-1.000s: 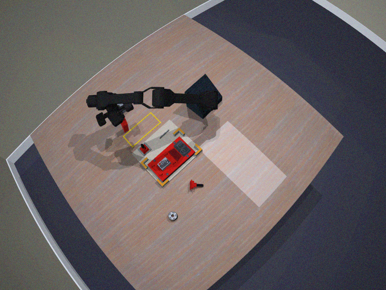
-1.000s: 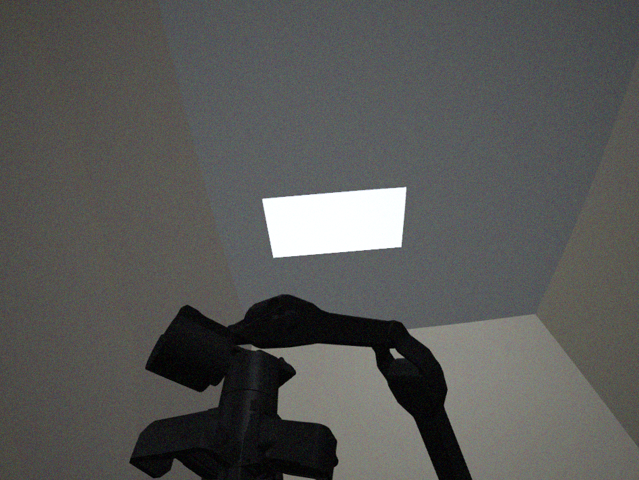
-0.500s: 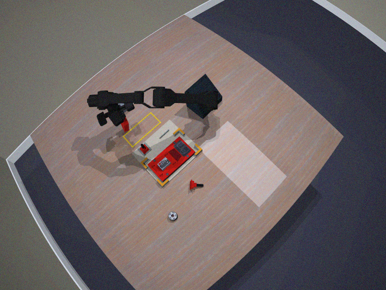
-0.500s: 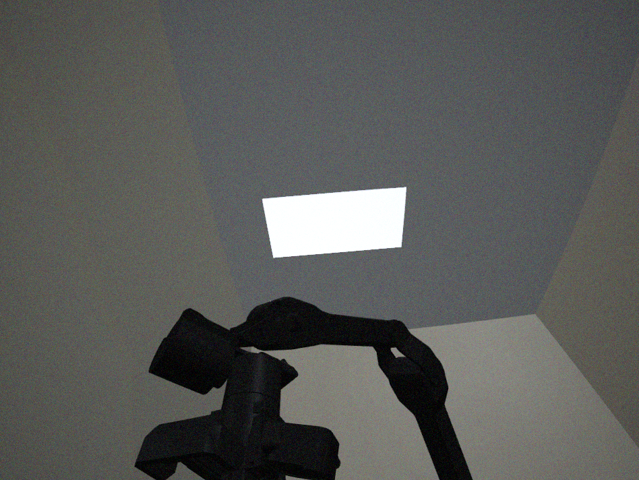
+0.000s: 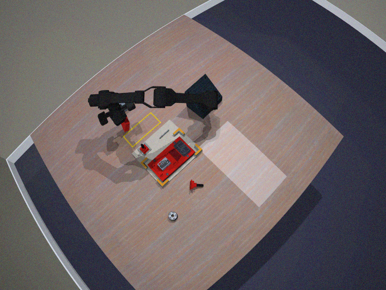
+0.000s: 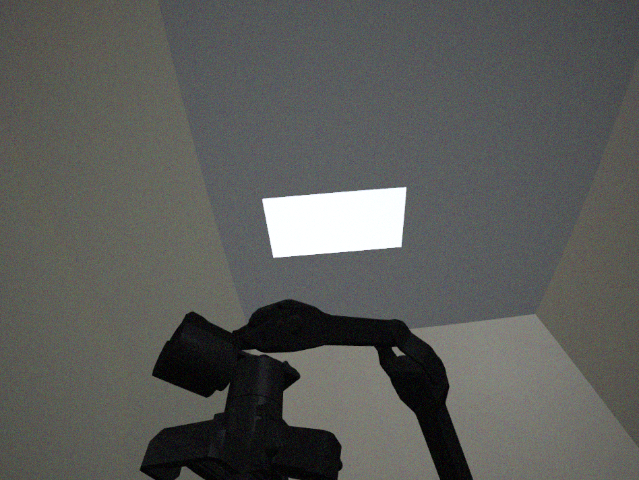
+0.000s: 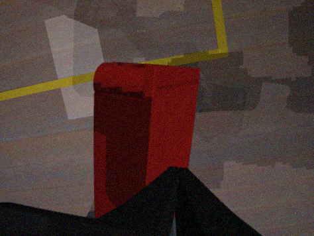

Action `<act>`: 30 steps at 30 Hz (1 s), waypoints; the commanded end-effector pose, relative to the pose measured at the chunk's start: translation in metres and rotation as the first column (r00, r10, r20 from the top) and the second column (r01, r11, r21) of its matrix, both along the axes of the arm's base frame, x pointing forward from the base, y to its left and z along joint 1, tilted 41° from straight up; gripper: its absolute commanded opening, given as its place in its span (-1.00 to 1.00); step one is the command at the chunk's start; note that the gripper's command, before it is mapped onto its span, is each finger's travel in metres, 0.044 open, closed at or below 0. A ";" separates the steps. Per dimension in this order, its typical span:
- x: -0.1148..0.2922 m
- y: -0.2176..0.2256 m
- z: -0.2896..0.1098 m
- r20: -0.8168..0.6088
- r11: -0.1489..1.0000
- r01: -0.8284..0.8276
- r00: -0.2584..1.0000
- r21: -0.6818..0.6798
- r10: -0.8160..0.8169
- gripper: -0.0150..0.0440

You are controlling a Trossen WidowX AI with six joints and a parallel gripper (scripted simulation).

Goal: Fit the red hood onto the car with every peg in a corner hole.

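The red hood [image 5: 125, 125] [image 7: 169, 122] hangs tilted from my gripper [image 7: 177, 176], which is shut on it. In the wrist view the dark fingertips cover its lower right part, so the grip point and the corner holes are hidden. The hood appears raised above the table, beside the yellow outline. The red chassis [image 5: 177, 161] sits in the pale jig [image 5: 169, 125] with orange corners. The grey engine block [image 5: 163, 163] is at the chassis's lower-left end, with small pegs around it. In the top view the fingertips are hidden under the arm; the exterior view shows only the arm's upper parts.
The yellow outline [image 5: 137, 124] [image 7: 220, 26] lies between hood and jig. The jig also bears a red piece with a black post [image 5: 143, 148] and a grey rod [image 5: 164, 134]. Another red piece [image 5: 192, 184] and a small wheel [image 5: 172, 211] lie below the jig.
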State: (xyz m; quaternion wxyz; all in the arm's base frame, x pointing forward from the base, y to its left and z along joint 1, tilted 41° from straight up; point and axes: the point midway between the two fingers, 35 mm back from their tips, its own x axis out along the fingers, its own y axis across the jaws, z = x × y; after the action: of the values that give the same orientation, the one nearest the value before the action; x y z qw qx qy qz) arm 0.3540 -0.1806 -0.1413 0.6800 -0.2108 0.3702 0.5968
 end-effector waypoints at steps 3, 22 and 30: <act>-0.003 0.001 0.000 -0.002 1.000 -0.007 1.000 -0.003 0.007 -0.49; -0.010 0.003 0.001 -0.009 1.000 -0.010 1.000 -0.006 0.010 -0.49; -0.005 -0.021 0.026 -0.019 1.000 -0.015 1.000 -0.013 0.015 -0.49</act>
State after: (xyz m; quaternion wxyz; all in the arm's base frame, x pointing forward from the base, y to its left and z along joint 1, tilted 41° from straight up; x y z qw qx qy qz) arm 0.3469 -0.1898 -0.1257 0.6720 -0.2078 0.3776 0.6022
